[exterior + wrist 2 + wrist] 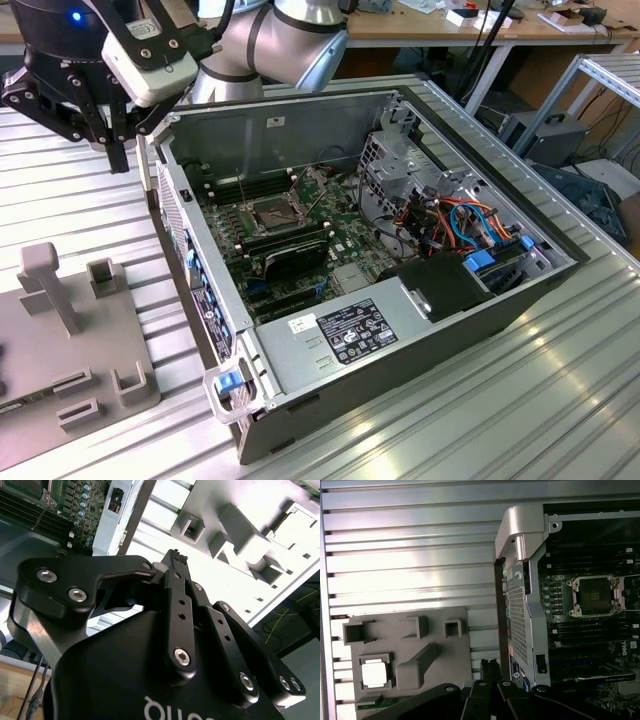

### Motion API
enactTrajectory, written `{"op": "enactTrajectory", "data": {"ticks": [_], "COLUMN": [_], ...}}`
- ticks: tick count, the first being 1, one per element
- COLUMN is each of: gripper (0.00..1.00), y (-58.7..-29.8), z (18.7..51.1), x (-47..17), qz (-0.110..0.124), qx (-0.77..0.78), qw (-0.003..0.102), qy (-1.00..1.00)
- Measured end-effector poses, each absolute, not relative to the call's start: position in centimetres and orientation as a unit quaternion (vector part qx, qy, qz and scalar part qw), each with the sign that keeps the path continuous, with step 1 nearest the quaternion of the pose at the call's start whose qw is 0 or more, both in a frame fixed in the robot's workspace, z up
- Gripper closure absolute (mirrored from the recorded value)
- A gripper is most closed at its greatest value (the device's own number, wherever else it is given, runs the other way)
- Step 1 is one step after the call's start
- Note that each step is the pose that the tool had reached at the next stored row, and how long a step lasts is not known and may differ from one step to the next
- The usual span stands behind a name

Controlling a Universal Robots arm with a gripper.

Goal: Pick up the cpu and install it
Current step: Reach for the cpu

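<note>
One slatted metal table (500,400) carries everything you are working with. On it the open computer case (280,120) lies on its side, and beside it, toward the exterior view's left, sits the grey fixture tray (60,340). Your gripper (118,160) hovers over the table just outside the case wall, jaws pressed together with nothing between them. Inside the case you can see the dark square socket (594,596). In the first wrist view the cpu (374,674) lies flat in a tray recess, silver top up, clear of the fingertips.
</note>
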State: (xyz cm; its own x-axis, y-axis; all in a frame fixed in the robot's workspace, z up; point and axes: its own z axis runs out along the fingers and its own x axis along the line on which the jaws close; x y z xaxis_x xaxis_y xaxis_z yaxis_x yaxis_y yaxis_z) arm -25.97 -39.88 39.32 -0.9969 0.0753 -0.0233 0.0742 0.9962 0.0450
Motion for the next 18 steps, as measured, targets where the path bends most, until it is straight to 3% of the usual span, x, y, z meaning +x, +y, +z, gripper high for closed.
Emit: {"op": "enactTrajectory", "data": {"ticks": [18], "gripper": [0.89], "y": [-39.9], "z": [39.3], "x": [-27.5], "qz": [0.022], "qx": [0.037], "qw": [0.012], "qy": [0.999]}}
